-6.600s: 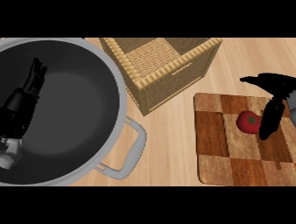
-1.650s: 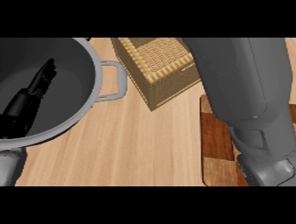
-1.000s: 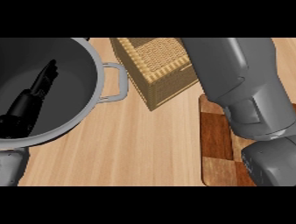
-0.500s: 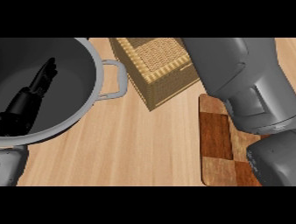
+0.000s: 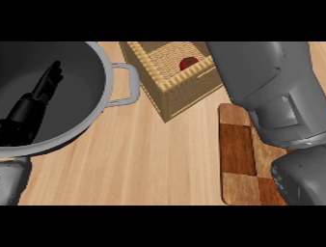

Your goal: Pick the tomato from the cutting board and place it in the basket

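Head view: a light wooden counter [image 5: 144, 164]. A large grey pot [image 5: 45, 96] stands far left; the left hand [image 5: 31, 108] shows over its interior, fingers straight and together. The basket [image 5: 173, 99] stands right of the pot. The right arm [image 5: 279, 96] covers most of the board [image 5: 238, 164]; its hand is hidden, state unknown. The tomato [image 5: 188, 63], round with no evident long axis, lies inside the basket; 0.5 s ago that spot was in view and empty.

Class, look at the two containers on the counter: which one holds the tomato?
The wicker basket: the red tomato shows inside it. The grey pot has only the left hand over it.
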`<state>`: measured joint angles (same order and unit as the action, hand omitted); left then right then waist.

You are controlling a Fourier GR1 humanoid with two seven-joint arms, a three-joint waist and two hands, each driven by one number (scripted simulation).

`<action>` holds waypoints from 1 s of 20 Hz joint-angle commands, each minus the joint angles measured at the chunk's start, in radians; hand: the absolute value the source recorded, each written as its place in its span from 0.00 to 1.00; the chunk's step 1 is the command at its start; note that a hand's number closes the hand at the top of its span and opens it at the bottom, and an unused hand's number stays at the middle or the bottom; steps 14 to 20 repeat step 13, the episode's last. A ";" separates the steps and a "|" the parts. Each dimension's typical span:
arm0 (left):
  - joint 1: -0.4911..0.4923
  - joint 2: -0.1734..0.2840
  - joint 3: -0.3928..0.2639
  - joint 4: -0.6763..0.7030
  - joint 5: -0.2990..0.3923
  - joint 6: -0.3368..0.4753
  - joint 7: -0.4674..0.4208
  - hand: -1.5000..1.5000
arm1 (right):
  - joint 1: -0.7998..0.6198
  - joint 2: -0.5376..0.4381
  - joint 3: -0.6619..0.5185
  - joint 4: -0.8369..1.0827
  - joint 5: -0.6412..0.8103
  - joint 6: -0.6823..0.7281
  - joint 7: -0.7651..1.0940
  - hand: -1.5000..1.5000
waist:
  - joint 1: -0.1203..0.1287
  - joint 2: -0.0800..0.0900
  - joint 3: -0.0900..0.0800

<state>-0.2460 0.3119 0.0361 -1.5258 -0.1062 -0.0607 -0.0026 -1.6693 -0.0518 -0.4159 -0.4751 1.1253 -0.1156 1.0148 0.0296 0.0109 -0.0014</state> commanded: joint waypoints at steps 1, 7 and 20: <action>0.052 -0.010 -0.006 -0.011 0.004 -0.007 -0.036 0.50 | 0.059 -0.022 -0.010 -0.068 0.026 -0.246 0.013 0.00 | 0.005 0.000 0.000; 0.054 0.007 0.025 -0.005 0.005 0.001 -0.019 0.50 | 0.124 -0.047 -0.018 -0.201 0.089 -0.432 0.082 0.00 | -0.030 -0.016 0.001; 0.068 0.021 0.051 -0.011 0.016 -0.004 0.007 0.50 | 0.216 -0.098 -0.018 -0.407 0.152 -0.389 0.136 0.00 | -0.064 -0.031 0.002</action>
